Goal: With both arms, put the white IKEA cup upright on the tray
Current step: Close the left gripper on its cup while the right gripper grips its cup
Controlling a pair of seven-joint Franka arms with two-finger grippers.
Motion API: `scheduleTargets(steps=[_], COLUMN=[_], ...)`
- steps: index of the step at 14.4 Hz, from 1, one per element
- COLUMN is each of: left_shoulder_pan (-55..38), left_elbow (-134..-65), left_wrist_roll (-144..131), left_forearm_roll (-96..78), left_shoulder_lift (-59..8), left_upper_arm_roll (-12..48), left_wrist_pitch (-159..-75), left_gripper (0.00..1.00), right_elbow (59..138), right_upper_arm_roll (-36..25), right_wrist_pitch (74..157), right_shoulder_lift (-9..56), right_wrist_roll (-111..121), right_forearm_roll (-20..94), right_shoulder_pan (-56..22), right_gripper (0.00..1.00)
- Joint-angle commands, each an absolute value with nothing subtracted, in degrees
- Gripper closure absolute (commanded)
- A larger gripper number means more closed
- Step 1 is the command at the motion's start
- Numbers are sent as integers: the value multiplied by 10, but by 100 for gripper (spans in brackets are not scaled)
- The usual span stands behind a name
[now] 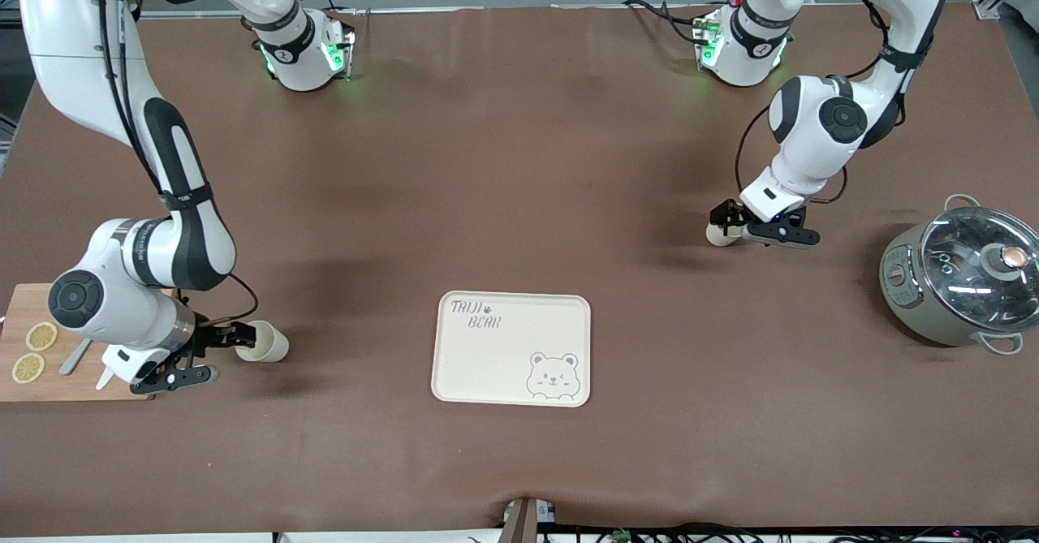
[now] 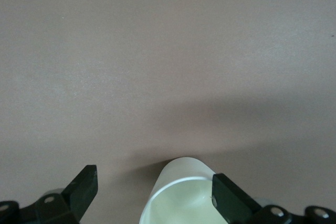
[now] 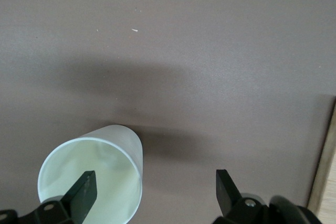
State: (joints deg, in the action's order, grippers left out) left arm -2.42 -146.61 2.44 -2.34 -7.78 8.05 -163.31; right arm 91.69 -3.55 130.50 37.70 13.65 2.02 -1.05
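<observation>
The cream tray (image 1: 503, 364) with a bear face lies near the front middle of the table, and nothing is on it. A white cup (image 1: 268, 343) stands upright toward the right arm's end, mouth up below my right gripper (image 1: 234, 338). That gripper is open; one finger (image 3: 84, 192) shows against the cup's (image 3: 94, 174) mouth and the other stands beside it. A second white cup (image 1: 717, 235) lies toward the left arm's end, partly hidden under my open left gripper (image 1: 728, 217). In the left wrist view, one finger (image 2: 227, 199) sits at this cup's (image 2: 181, 198) rim.
A wooden cutting board (image 1: 49, 381) with lemon slices (image 1: 40, 336) and a utensil lies at the right arm's end, close to that arm's wrist. A grey pot with a glass lid (image 1: 962, 275) stands at the left arm's end.
</observation>
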Motion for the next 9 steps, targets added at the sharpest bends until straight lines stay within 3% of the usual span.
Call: scheduleTargets(steps=[1, 9], left_shoulder_pan=[-18, -17], left_elbow=[-1484, -1483], left_wrist_roll=[28, 34], left_forearm_roll=[-35, -35], left_shoulder_lift=[-60, -18], left_upper_arm_roll=[85, 84], left_wrist_pitch=[-1639, -1577], left_gripper=[0, 0], right_elbow=[926, 950], right_upper_arm_roll=[-35, -34], right_wrist_pitch=[1315, 1356], right_shoulder_lift=[374, 378], right_wrist_roll=[143, 142], right_forearm_roll=[23, 23], right_shoulder_pan=[-12, -13], right_gripper=[0, 0])
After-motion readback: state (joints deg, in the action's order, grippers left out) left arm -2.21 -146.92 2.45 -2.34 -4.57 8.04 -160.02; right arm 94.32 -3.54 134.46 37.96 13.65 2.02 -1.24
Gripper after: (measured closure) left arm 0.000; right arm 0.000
